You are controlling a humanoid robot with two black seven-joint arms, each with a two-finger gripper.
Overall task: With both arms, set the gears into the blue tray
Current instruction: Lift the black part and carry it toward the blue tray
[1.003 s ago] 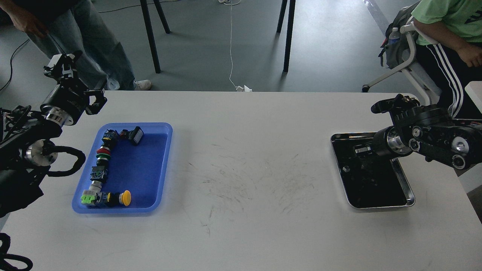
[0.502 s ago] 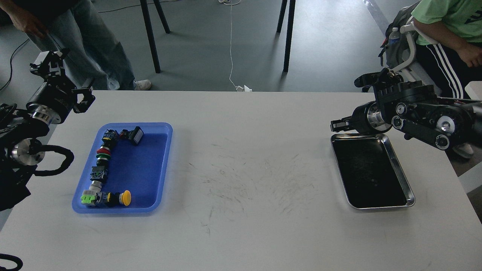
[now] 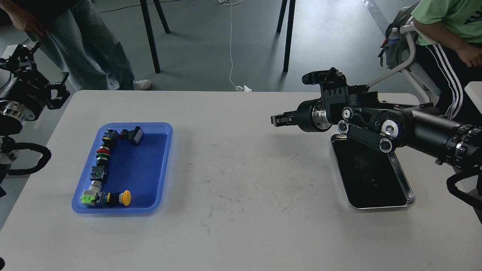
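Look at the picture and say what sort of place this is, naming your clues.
Probably a robotics lab or workshop: a white work table on a bare grey floor, a cable trailing across it, and a blue tray of push-button switches.

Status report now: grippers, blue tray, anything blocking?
Right gripper over table, left of steel tray, grip unclear. Left gripper off table's left edge. Blue tray holds only push-button switches. Path between clear.

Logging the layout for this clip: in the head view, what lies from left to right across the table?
Left pincer → blue tray holding push-button switches → right pincer → steel tray.
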